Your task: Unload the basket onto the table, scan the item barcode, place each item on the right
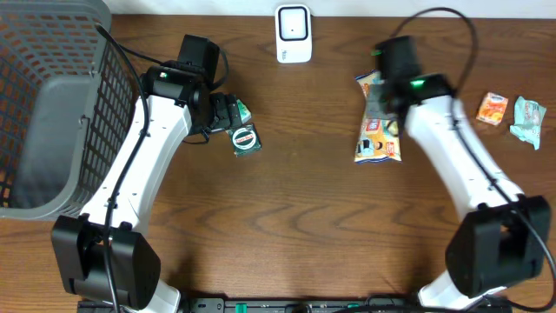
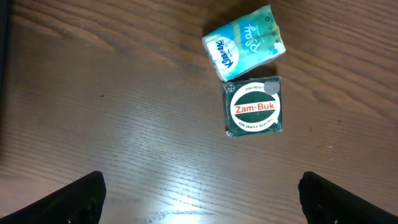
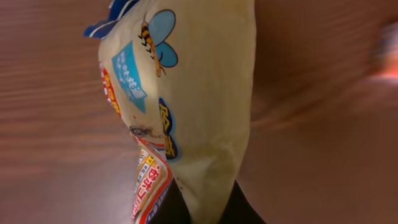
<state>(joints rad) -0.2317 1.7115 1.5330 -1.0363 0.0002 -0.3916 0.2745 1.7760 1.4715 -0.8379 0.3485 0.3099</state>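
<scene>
My right gripper (image 1: 383, 106) is shut on a yellow snack bag (image 1: 379, 141) with red, orange and blue print. In the right wrist view the bag (image 3: 199, 93) hangs just above the brown table, its edge pinched between the dark fingers (image 3: 166, 211). The white barcode scanner (image 1: 294, 33) stands at the back centre, left of the bag. No barcode shows on the bag's visible faces. My left gripper (image 1: 228, 117) stands open over the table, nothing between its fingers (image 2: 81, 199). Just beyond it lie a green Zam-Buk box (image 2: 255, 107) and a teal tissue pack (image 2: 244, 42).
A grey mesh basket (image 1: 52, 104) fills the back left corner. An orange packet (image 1: 492, 109) and a pale teal packet (image 1: 526, 120) lie at the far right. The Zam-Buk box (image 1: 246, 139) sits left of centre beside the left gripper.
</scene>
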